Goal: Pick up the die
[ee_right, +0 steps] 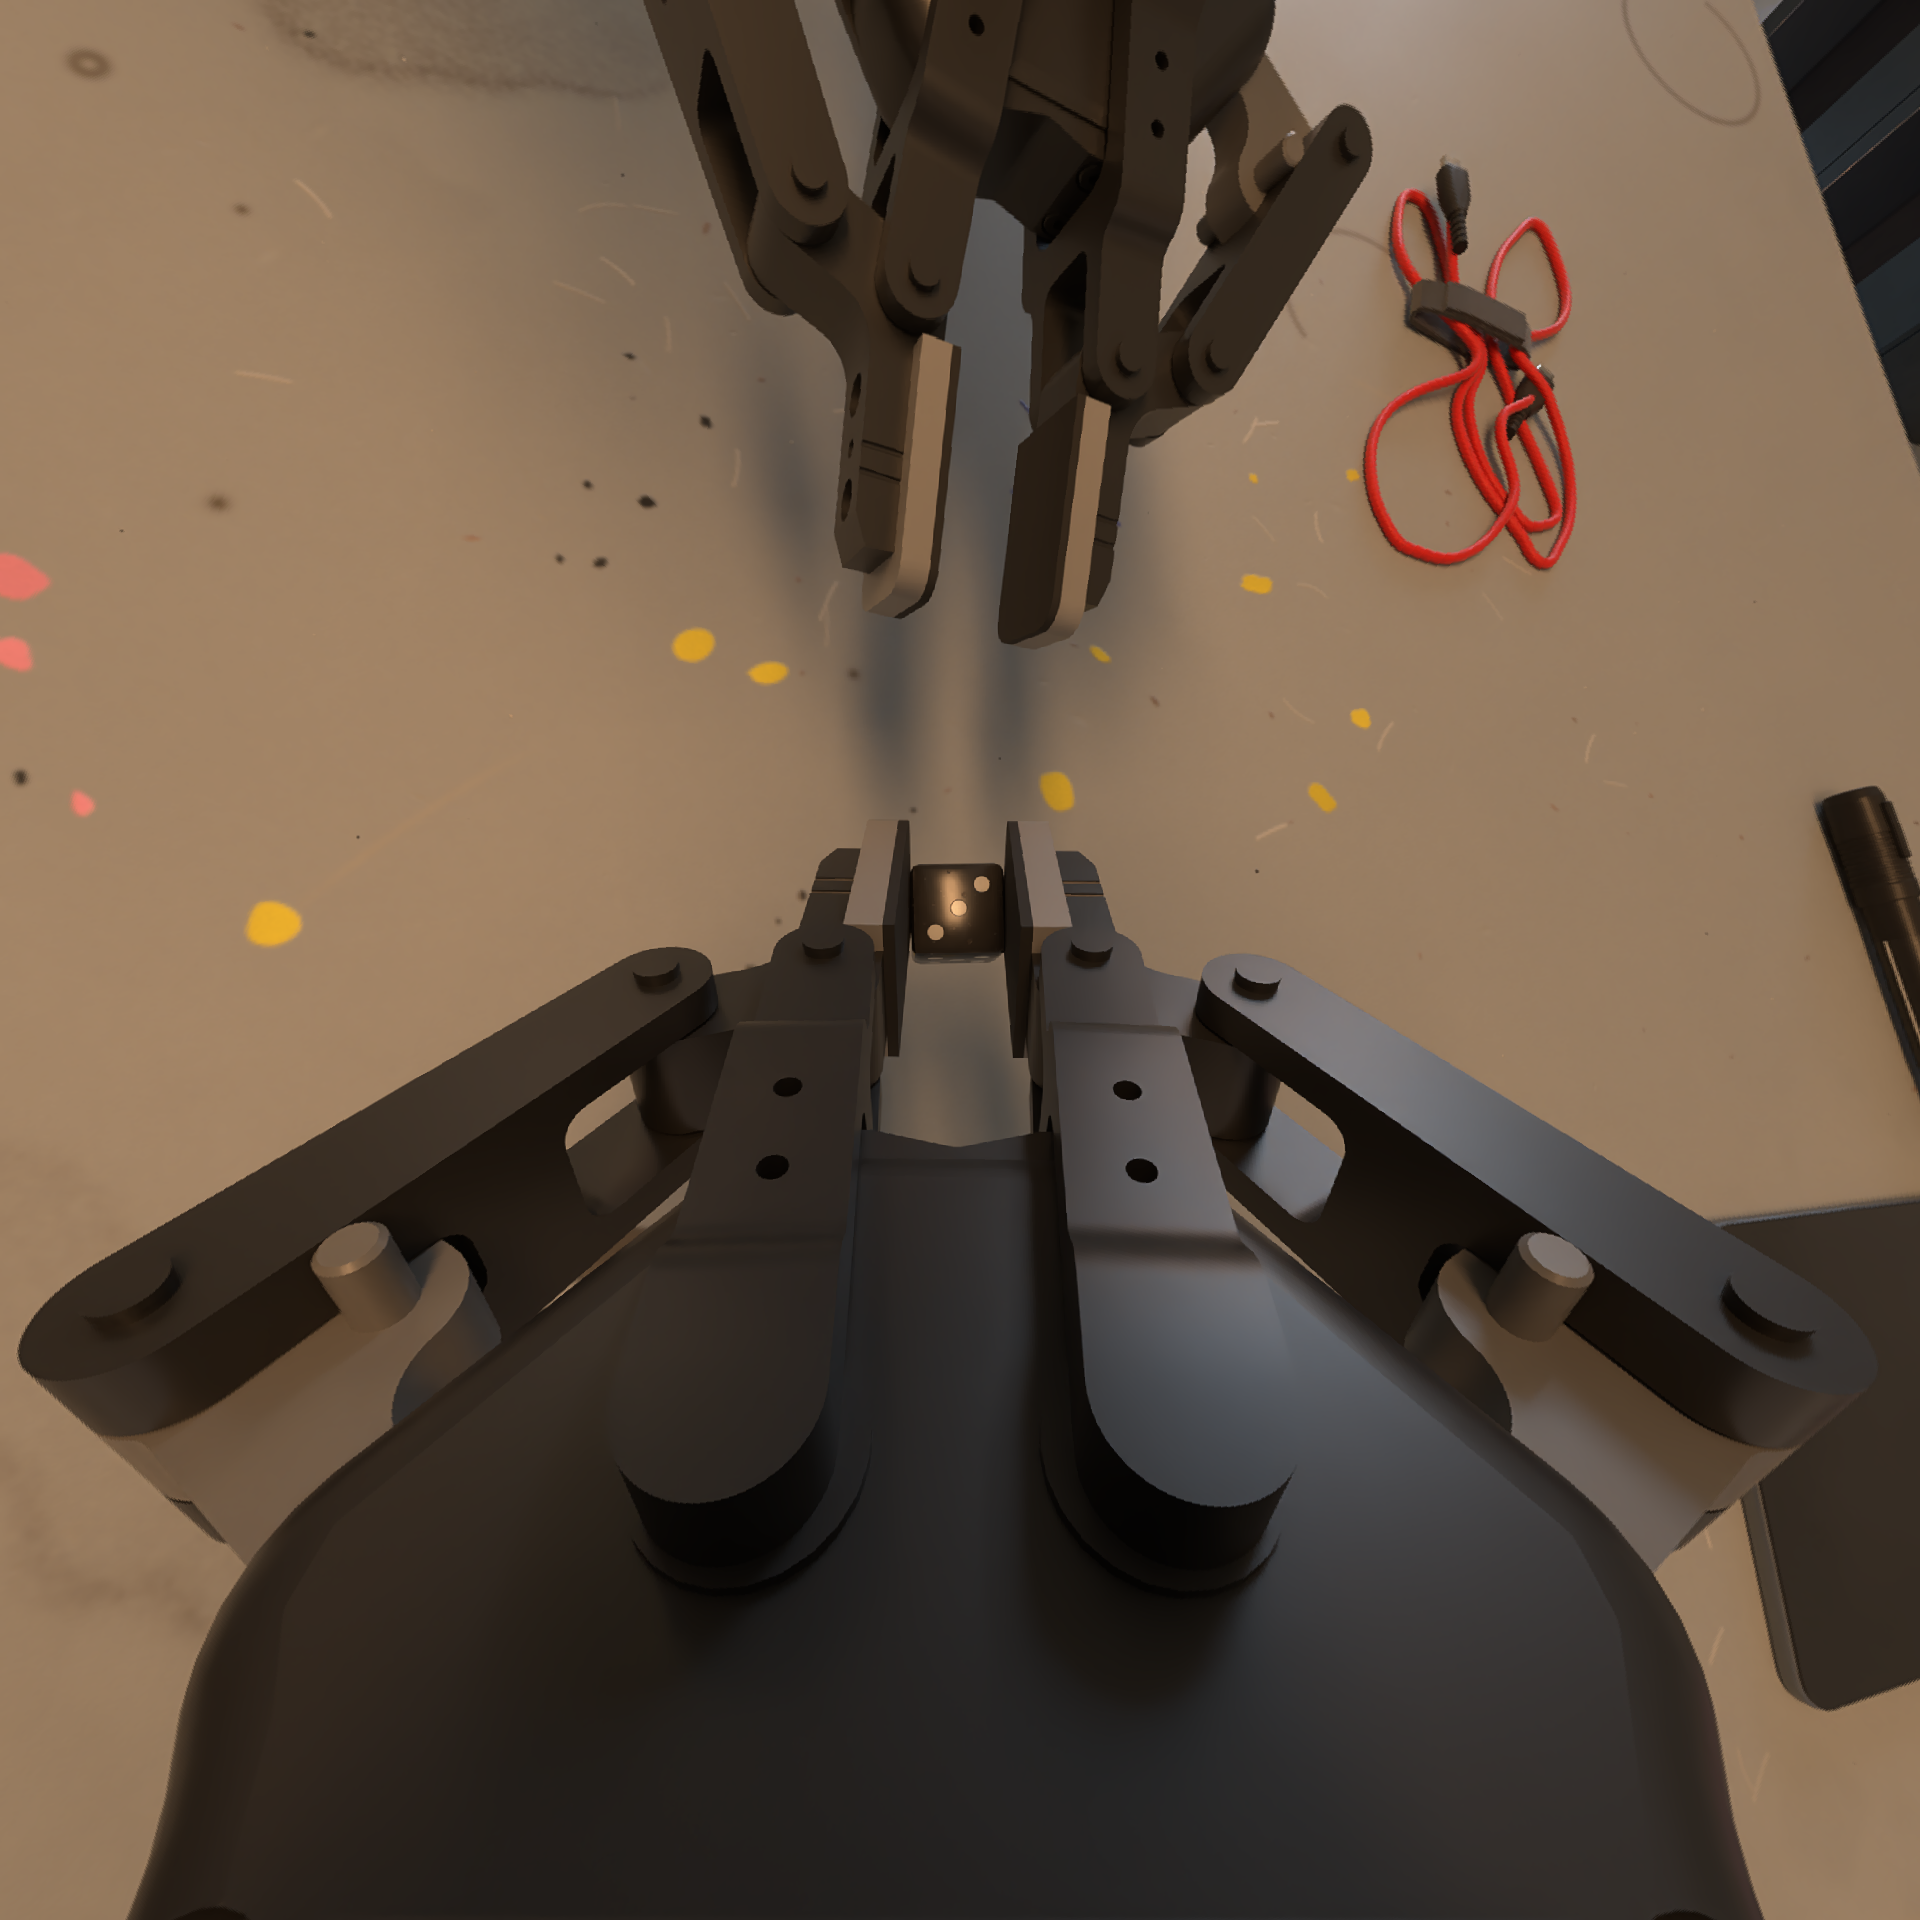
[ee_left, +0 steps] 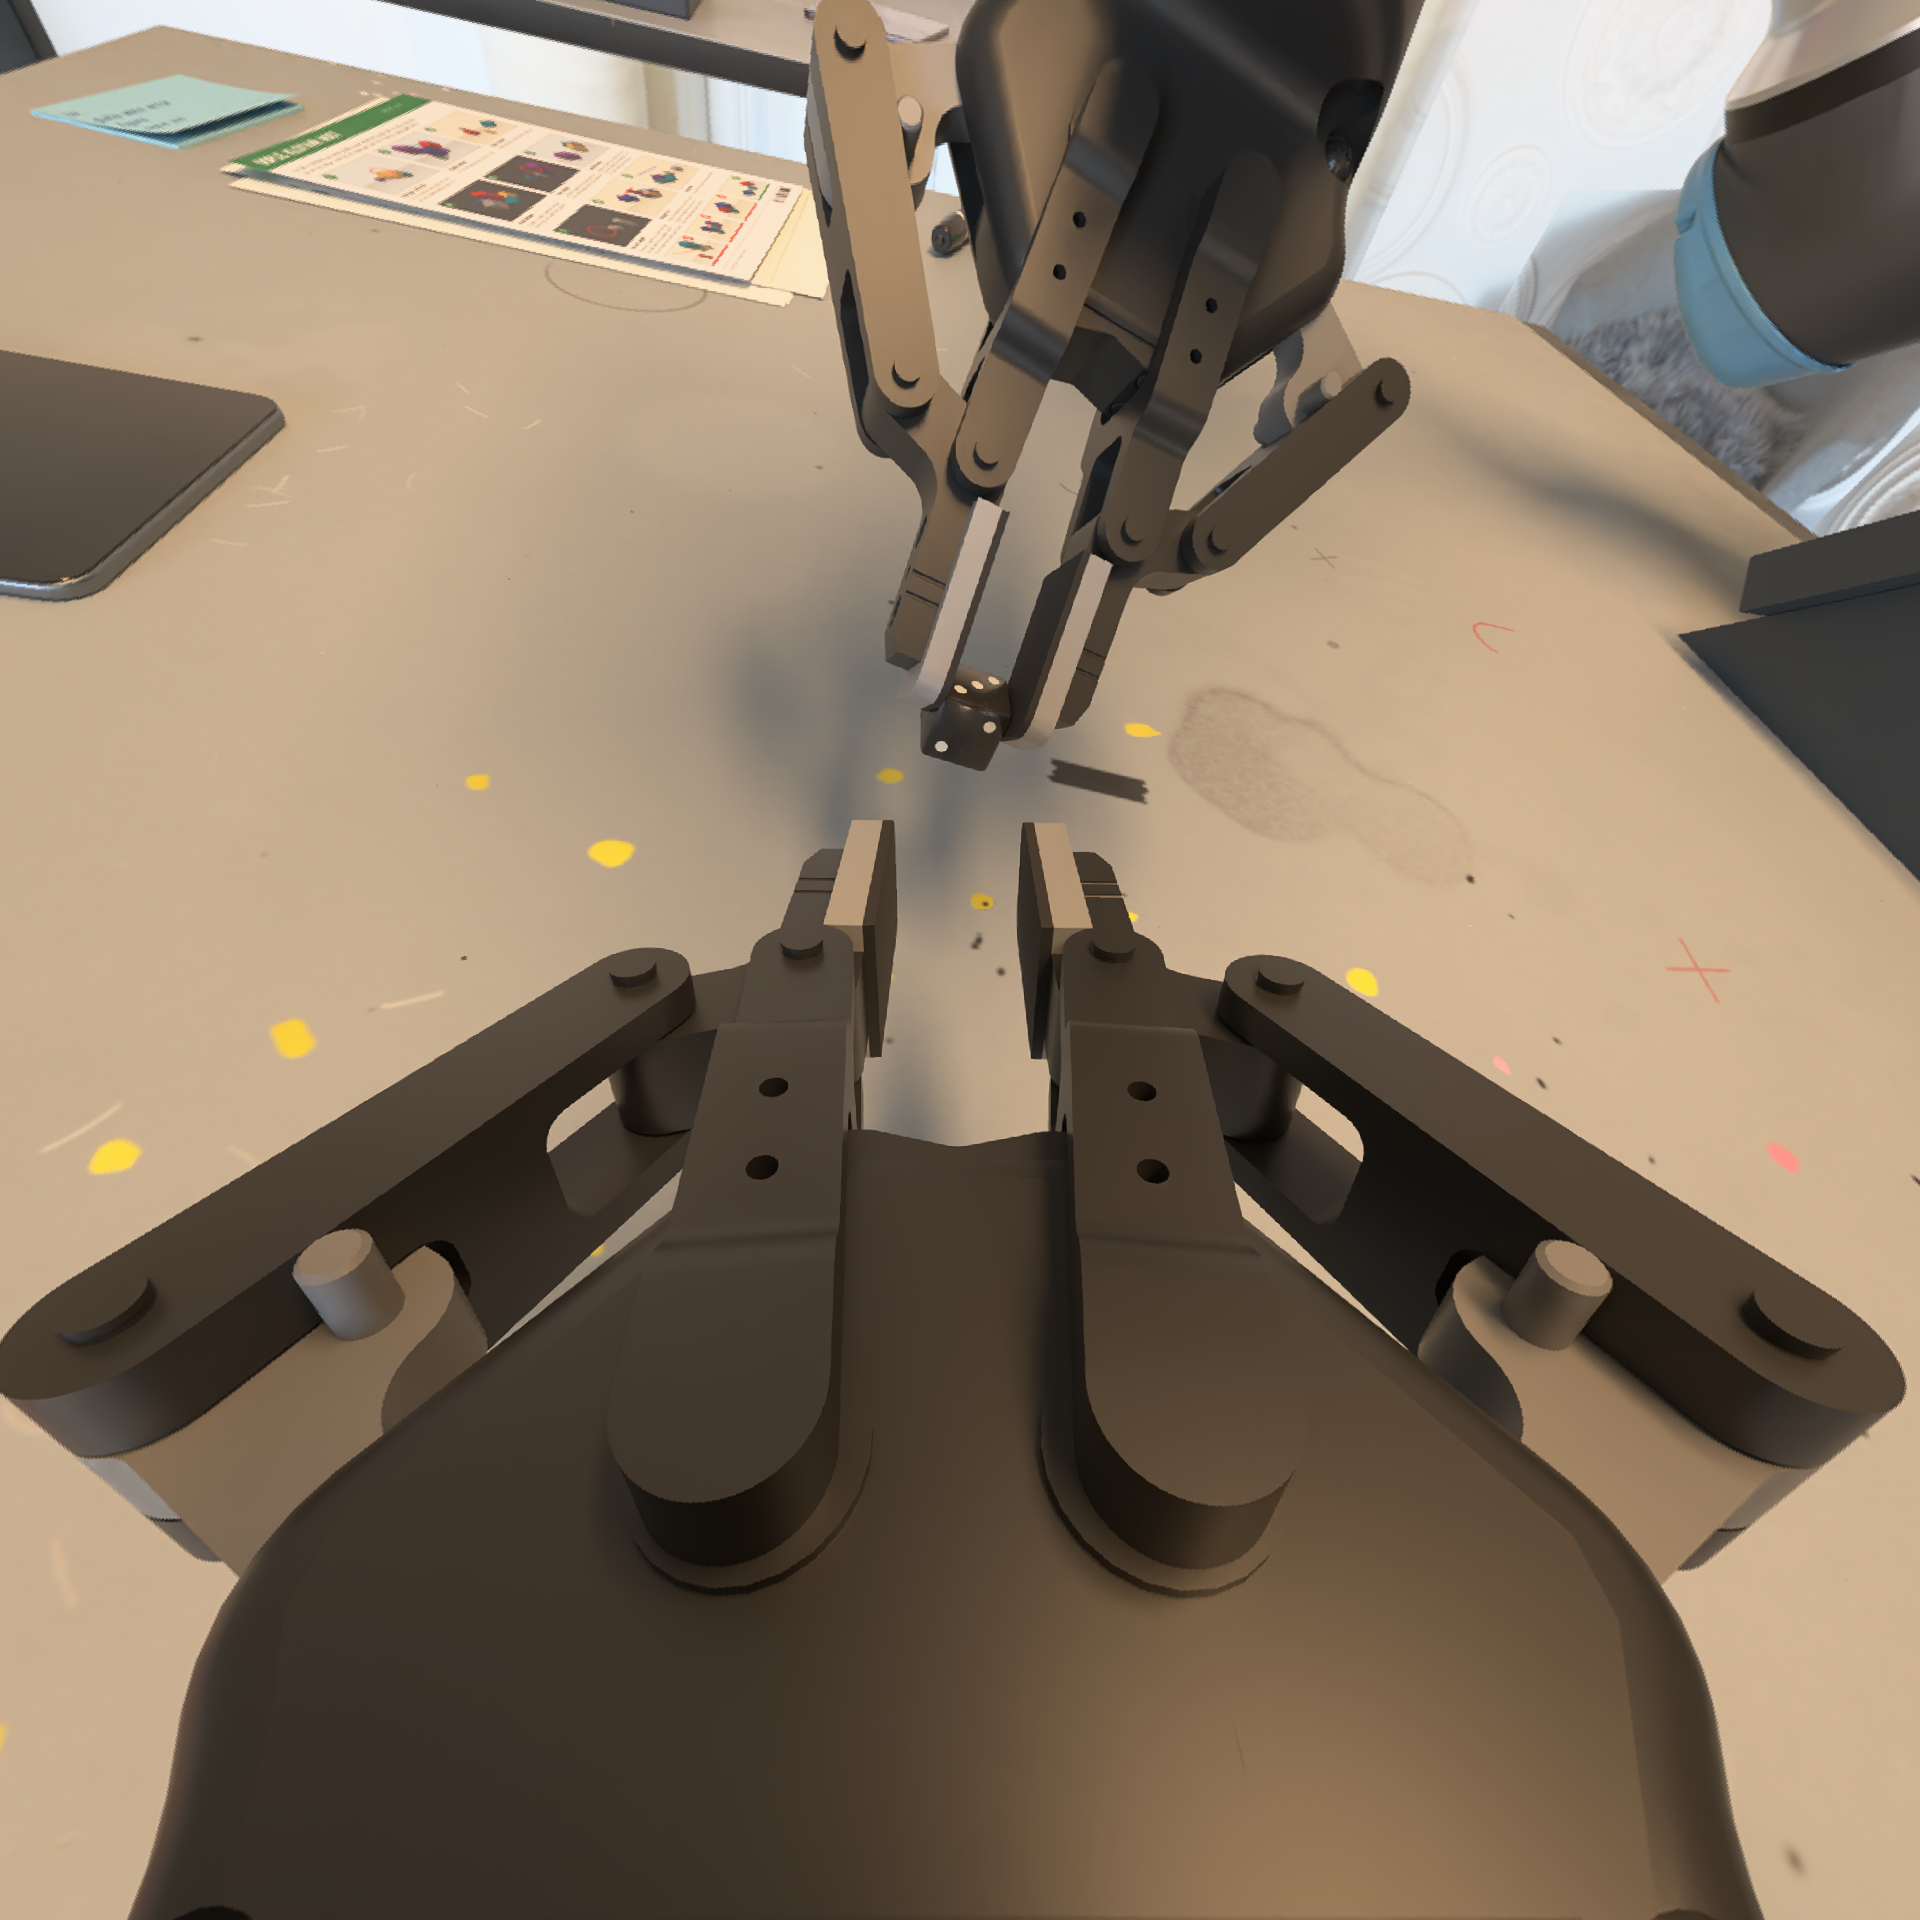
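A small black die with pale pips (ee_right: 956,906) sits between the pads of my right gripper (ee_right: 956,873), which is shut on it just over the beige table (ee_right: 416,727). In the left wrist view the same die (ee_left: 964,727) shows in the right gripper (ee_left: 982,717), which reaches down from the far side; I cannot tell if the die touches the table. My left gripper (ee_left: 958,862) faces it from a short way off, empty, with a narrow gap between its pads. It also shows in the right wrist view (ee_right: 971,603).
Printed sheets (ee_left: 520,187) and a teal note (ee_left: 166,109) lie at the far left. A dark pad (ee_left: 104,468) lies on the left. A red cable bundle (ee_right: 1475,384), a black marker (ee_right: 1881,914) and a dark flat slab (ee_right: 1829,1455) lie nearby.
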